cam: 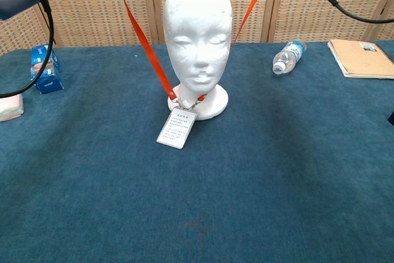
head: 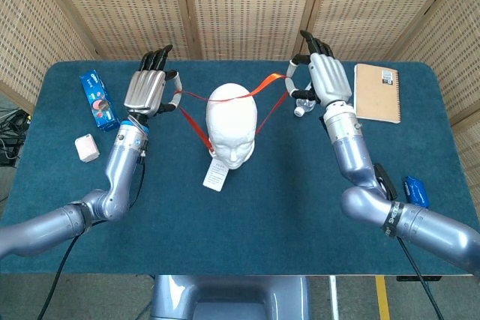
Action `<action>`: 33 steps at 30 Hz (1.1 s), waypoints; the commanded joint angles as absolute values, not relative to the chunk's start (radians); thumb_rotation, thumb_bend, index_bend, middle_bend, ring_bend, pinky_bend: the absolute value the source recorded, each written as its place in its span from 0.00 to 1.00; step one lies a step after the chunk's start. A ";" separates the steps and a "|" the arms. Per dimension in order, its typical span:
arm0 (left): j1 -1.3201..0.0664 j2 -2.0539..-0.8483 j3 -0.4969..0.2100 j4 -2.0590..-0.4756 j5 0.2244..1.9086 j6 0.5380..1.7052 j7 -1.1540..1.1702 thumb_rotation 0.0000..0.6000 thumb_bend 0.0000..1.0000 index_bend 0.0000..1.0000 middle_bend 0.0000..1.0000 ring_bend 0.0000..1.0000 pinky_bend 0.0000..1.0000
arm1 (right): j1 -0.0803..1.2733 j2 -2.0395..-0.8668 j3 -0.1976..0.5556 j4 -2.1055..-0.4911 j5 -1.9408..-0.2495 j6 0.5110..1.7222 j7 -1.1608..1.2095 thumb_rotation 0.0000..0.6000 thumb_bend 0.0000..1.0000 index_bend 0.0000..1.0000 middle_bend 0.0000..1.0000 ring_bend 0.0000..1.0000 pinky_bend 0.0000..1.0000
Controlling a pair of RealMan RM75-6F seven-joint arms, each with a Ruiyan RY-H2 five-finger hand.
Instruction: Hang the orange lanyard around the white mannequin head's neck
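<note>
- We see the left robot hand (head: 147, 90) pinching one side of the orange lanyard (head: 193, 120), its other fingers stretched out.
- The right robot hand (head: 324, 78) pinches the strap's other side the same way.
- Between the two robot hands stands the white mannequin head (head: 232, 124); the strap stretches over its crown, not yet down at the neck.
- The ID badge (cam: 176, 127) hangs below, its lower edge resting on the blue desk (cam: 258, 189) against the head's base.
- Just beside the right robot hand lies a water bottle (cam: 287, 56).
</note>
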State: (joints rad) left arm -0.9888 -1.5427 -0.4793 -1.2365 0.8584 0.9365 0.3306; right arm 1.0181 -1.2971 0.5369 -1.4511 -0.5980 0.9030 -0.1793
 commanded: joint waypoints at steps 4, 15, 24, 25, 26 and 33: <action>-1.029 -1.592 -0.472 -1.143 0.825 0.890 0.308 1.00 0.47 0.57 0.00 0.00 0.00 | 1.050 -1.338 0.529 -1.345 -0.547 0.841 -0.160 1.00 0.70 0.74 0.09 0.00 0.00; -1.038 -1.647 -0.460 -1.029 0.920 0.876 0.131 1.00 0.26 0.00 0.00 0.00 0.00 | 1.066 -1.411 0.504 -1.191 -0.573 0.767 -0.095 1.00 0.07 0.25 0.06 0.00 0.00; -1.007 -1.607 -0.453 -1.052 0.971 0.919 0.074 1.00 0.00 0.00 0.00 0.00 0.00 | 1.046 -1.397 0.499 -1.217 -0.619 0.817 -0.086 1.00 0.01 0.21 0.05 0.00 0.00; -0.997 -1.592 -0.449 -1.073 0.977 0.926 0.074 1.00 0.00 0.00 0.00 0.00 0.00 | 1.037 -1.386 0.497 -1.237 -0.623 0.830 -0.089 1.00 0.01 0.21 0.05 0.00 0.00; -0.984 -1.573 -0.444 -1.099 0.982 0.936 0.075 1.00 0.00 0.00 0.00 0.00 0.00 | 1.026 -1.372 0.494 -1.264 -0.629 0.846 -0.096 1.00 0.01 0.21 0.04 0.00 0.00; -0.882 -1.453 -0.395 -1.271 1.038 1.024 0.094 1.00 0.00 0.00 0.00 0.00 0.00 | 0.943 -1.273 0.448 -1.431 -0.700 0.945 -0.145 1.00 0.01 0.21 0.04 0.00 0.00</action>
State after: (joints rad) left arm -0.9214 -1.4960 -0.4185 -1.2204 1.0129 0.9878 0.0843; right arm 0.9783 -1.3108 0.4696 -1.3809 -0.6686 0.9058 -0.1230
